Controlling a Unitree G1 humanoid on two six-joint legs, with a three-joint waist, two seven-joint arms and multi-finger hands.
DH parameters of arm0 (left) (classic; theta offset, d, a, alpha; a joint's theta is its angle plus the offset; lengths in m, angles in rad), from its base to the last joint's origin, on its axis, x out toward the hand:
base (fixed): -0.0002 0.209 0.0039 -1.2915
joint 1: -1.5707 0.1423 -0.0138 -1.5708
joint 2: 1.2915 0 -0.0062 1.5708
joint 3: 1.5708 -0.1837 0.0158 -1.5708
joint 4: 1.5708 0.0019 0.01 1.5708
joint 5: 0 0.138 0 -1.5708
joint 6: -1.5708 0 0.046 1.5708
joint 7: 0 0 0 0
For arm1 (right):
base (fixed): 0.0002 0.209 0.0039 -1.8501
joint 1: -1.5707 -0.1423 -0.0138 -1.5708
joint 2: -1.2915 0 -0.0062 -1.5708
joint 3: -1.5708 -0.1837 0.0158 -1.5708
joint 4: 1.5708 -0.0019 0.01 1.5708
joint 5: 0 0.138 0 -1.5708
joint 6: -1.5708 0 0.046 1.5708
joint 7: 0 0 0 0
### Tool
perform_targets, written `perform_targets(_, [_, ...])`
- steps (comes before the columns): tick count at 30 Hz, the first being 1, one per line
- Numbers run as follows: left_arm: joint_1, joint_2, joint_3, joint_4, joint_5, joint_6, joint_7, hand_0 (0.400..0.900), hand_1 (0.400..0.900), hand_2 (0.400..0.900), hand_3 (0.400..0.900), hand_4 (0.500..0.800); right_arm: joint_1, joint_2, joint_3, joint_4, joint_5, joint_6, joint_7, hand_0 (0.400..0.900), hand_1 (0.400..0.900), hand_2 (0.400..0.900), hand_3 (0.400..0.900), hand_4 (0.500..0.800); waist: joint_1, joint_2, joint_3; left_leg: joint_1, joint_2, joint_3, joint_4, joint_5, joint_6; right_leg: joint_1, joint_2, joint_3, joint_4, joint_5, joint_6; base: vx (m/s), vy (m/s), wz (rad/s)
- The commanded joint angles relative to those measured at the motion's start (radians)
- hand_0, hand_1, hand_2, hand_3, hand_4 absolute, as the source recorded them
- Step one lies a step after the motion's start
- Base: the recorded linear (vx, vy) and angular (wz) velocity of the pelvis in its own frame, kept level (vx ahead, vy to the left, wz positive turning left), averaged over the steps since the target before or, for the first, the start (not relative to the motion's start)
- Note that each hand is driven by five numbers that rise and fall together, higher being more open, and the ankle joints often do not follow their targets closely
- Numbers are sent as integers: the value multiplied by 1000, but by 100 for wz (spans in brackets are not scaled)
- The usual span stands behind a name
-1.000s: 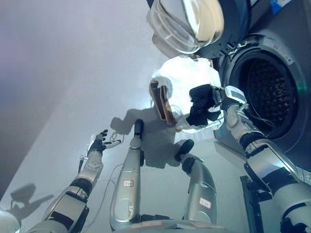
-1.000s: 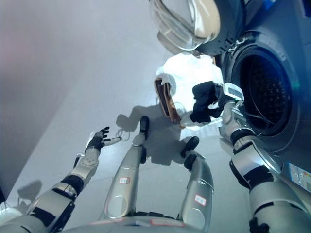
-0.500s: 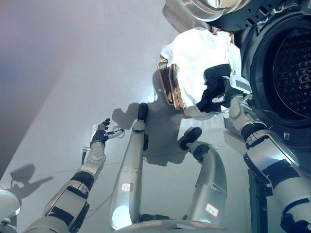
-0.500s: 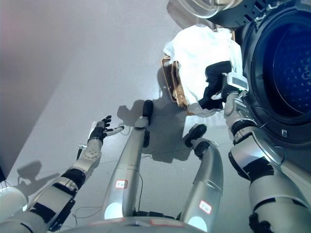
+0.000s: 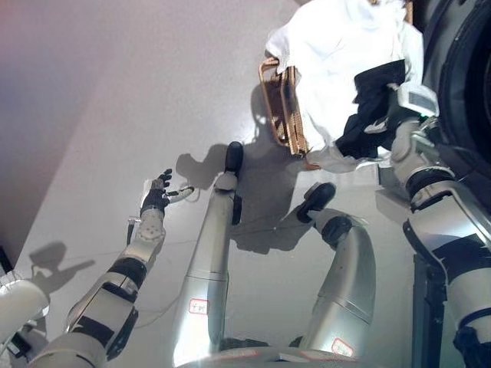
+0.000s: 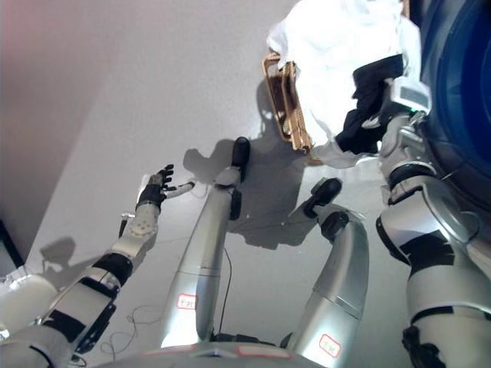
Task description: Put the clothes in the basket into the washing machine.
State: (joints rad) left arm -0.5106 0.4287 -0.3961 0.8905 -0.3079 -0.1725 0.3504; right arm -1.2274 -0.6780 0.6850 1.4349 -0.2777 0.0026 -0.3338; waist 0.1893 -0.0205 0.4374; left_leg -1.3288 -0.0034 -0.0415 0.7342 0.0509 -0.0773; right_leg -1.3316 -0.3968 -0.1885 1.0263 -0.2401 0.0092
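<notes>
A brown wicker basket (image 5: 282, 103) stands on the floor at the upper middle, with a big white cloth (image 5: 337, 46) heaped over it. My right hand (image 5: 377, 107) is at the basket's right side, next to the washing machine's dark front (image 5: 469, 84). It is open against a black garment (image 5: 354, 142) that hangs down in front of the white cloth. My left hand (image 5: 157, 195) is low at the left above the floor, fingers spread and empty. The machine's drum opening is mostly cut off at the right edge.
The washing machine also shows along the right edge in the right eye view (image 6: 460, 100). Grey floor (image 5: 115, 92) stretches to the left of the basket.
The whole picture has shifted, so basket and machine sit higher and the open door has left the view. My right hand is still open at the black garment by the basket. The left hand has stayed empty.
</notes>
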Motion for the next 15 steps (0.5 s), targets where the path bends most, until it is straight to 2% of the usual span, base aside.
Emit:
perform_targets(1, [110, 6, 18, -40, -21, -41, 69, 900, 900, 900, 900, 800, 68, -72, 43, 49, -13, 29, -12, 578, 578, 578, 578, 607, 6, 55, -105, -46, -32, 11, 50, -77, -10, -20, 20, 43, 21, 10, 21, 4, 50, -5])
perform_targets(2, [130, 5, 24, -68, -21, -45, 76, 900, 900, 900, 900, 800, 52, -94, 51, 51, -14, 30, -19, 400, 400, 400, 400, 500, 5, 57, -109, -62, -34, 16, 59, -80, -7, -43, 19, 54, 32, 7, 22, 9, 71, -11])
perform_targets(4, [155, 3, 25, -81, -18, -45, 77, 900, 900, 900, 900, 800, 61, -98, 46, 48, -12, 30, -23, 400, 400, 400, 400, 500, 3, 56, -113, -69, -35, 22, 66, -82, -4, -50, 21, 61, 33, 7, 23, 30, 55, -16])
perform_targets(8, [162, -8, 24, -39, -18, -45, 74, 900, 900, 900, 900, 800, 58, -75, 42, 44, -13, 32, -43, 400, 400, 400, 400, 500, -2, 55, -115, -49, -29, 29, 40, -76, -1, -32, 28, 61, 13, 14, 26, 39, 10, -10])
perform_targets(10, [125, -28, 20, 93, -29, -39, 72, 900, 900, 900, 900, 800, 50, -28, 35, 37, -2, 35, -68, 400, 400, 400, 400, 500, -12, 46, -119, -14, -19, 29, -15, -59, 0, 0, 41, 51, -26, 25, 30, 46, -31, -11])
perform_targets(15, [110, -37, 13, 127, -17, -36, 75, 900, 900, 900, 900, 800, 70, 17, -23, 19, 60, 28, -105, 400, 400, 400, 400, 500, -17, 55, -114, 97, -5, 25, -126, -22, -7, 104, 60, 19, -98, 41, 45, 28, -36, -1])
